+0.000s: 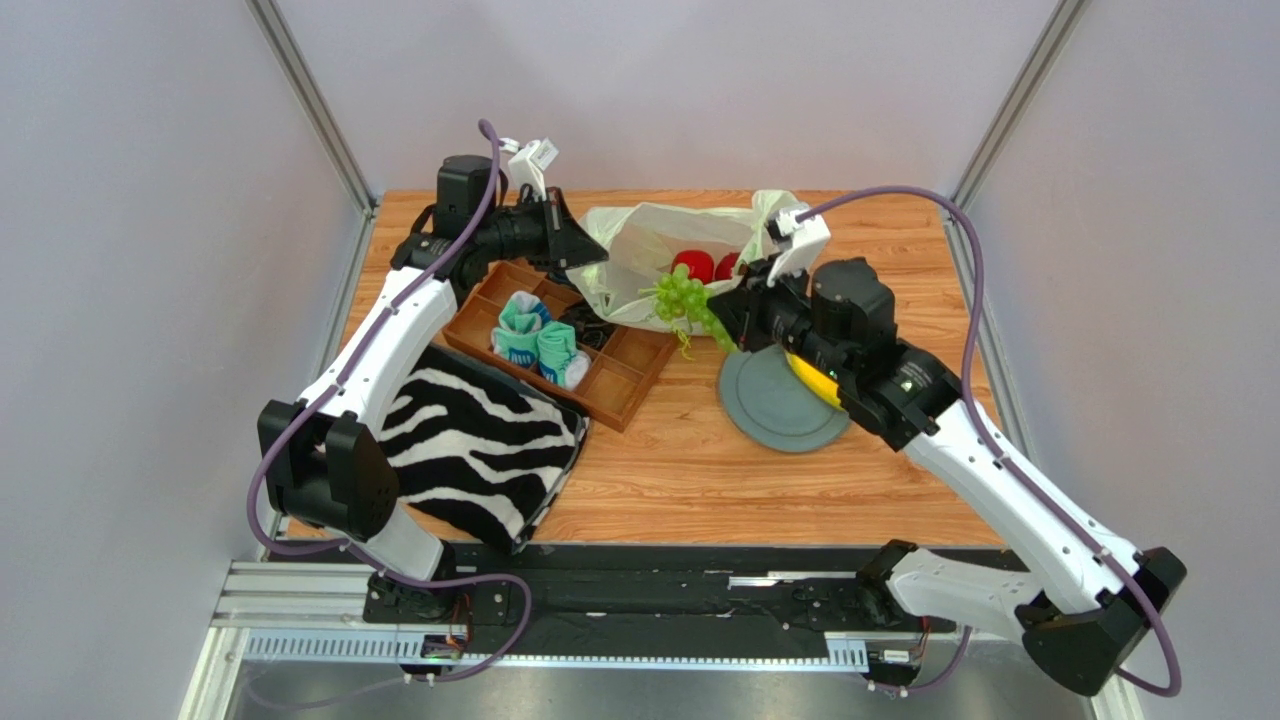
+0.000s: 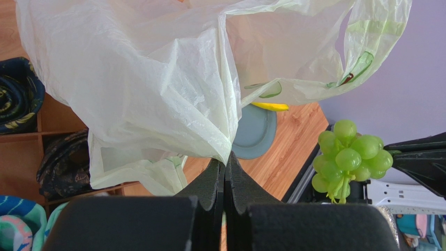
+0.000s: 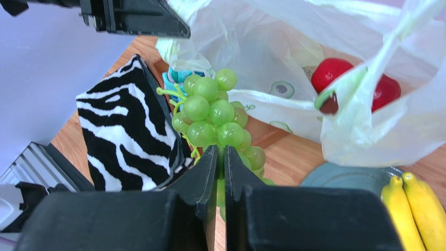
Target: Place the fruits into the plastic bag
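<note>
The pale plastic bag [image 1: 646, 237] lies open at the back of the table. My left gripper [image 1: 580, 249] is shut on its left rim and holds that rim up; in the left wrist view the film [image 2: 157, 78] bunches at the closed fingertips [image 2: 226, 157]. Two red fruits [image 1: 703, 266] lie inside the bag [image 3: 293, 47], and both show through its mouth. My right gripper [image 3: 221, 152] is shut on the green grape bunch [image 3: 212, 112], held in the air just in front of the bag's mouth [image 1: 684, 300]. Yellow bananas [image 1: 813, 381] lie on the grey plate [image 1: 769, 408].
A wooden compartment tray [image 1: 616, 378] with teal-and-white rolled socks [image 1: 541, 339] stands left of the plate. A zebra-striped cloth [image 1: 473, 435] lies at the near left. Dark rolled items [image 2: 18, 94] fill other tray compartments. Grey walls enclose the table.
</note>
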Controlling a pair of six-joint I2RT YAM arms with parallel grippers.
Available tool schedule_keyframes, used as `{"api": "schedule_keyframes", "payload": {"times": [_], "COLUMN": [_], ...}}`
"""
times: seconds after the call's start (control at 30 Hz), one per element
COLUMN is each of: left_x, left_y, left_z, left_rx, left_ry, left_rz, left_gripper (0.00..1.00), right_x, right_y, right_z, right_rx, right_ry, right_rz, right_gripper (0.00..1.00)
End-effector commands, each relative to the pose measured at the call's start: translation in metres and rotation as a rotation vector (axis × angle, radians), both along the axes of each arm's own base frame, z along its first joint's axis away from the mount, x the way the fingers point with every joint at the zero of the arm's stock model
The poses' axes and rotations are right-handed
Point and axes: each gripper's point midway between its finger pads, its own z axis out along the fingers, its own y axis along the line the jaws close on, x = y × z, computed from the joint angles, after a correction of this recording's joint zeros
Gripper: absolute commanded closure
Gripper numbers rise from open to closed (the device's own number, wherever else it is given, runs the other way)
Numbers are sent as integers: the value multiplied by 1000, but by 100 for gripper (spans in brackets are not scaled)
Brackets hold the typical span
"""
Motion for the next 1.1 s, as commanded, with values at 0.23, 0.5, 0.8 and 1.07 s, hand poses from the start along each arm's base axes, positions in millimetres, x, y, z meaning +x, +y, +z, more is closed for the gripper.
{"api": "schedule_keyframes", "payload": {"times": [0.23,0.5,0.8,1.07], "left_x": [-1,-2,-2,-3], "left_y": [-2,-2,-2,-2], "left_z": [9,12,11,12], "left_rx": [-32,-36,-36,-38], "left_ry": [-27,-29,-29,-30], "left_rz": [-21,-25,-25,-27], "left_gripper": [100,100,100,100], "right_x": [65,99,141,182], "right_y": [19,26,44,43], "right_z": [15,10,-3,-28], "right_rx": [-77,-140,-230,-370], "right_ry": [29,43,44,-14], "right_rz": [-146,-226,-271,-360], "right_gripper": [100,100,100,100]}}
